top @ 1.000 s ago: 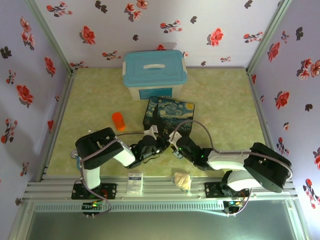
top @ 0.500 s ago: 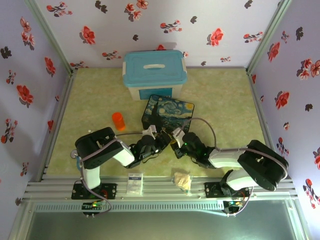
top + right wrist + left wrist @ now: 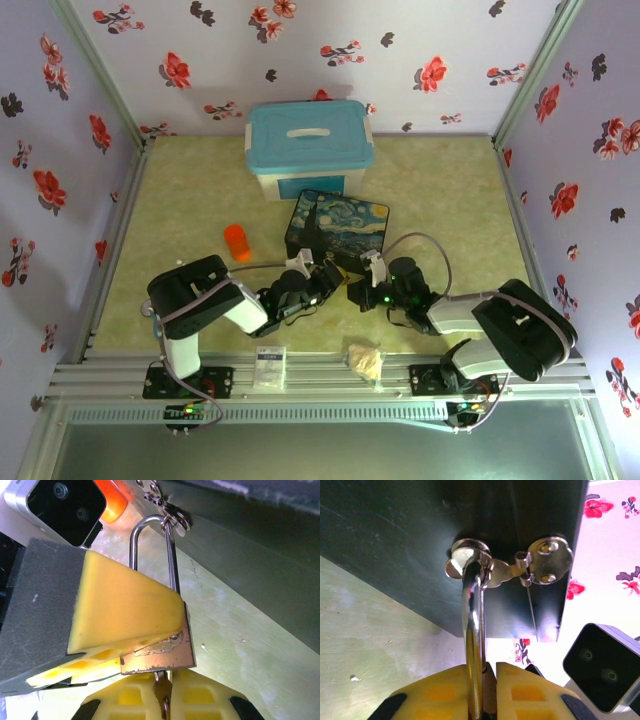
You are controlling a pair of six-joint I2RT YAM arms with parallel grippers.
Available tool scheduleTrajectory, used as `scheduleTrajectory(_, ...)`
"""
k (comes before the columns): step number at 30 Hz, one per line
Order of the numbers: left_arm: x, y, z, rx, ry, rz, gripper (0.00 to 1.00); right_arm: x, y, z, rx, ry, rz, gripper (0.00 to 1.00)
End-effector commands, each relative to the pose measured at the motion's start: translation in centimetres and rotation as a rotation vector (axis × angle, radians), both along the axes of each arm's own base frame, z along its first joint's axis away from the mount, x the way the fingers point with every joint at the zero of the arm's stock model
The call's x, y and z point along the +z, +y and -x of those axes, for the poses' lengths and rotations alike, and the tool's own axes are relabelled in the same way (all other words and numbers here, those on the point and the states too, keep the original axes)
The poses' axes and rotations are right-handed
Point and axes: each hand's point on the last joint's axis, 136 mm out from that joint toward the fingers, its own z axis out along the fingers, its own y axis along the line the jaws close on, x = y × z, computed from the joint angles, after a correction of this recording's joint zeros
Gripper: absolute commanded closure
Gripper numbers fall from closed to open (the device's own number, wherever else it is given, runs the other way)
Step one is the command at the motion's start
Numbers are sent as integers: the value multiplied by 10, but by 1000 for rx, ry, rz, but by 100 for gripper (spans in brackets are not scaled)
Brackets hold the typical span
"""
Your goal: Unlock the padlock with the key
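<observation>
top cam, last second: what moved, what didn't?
The right arm's wrist swung right and a little toward the far wall. The right gripper shifted slightly right with it, fingers closed on the key in the padlock. Unchanged: left gripper clamped on the padlock, which is hooked to the box; tub and orange cylinder.

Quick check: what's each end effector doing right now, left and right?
The left end effector: closed, holding the padlock.
The right end effector: closed on the key, which sits in the padlock's underside.
</observation>
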Motion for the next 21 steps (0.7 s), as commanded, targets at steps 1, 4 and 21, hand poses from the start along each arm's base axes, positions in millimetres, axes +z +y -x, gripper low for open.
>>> scheduleTrajectory(1,11,0,6,-21,-27,28,100,22,4,-14,-36,4,-52,84)
scheduleTrajectory(4,10,3,6,-15,-30,19,100,25,-3,-16,-74,-18,-42,67)
scheduleTrajectory(21,-26,19,11,-73,22,-202,100,22,-61,-51,-481,4,116,55)
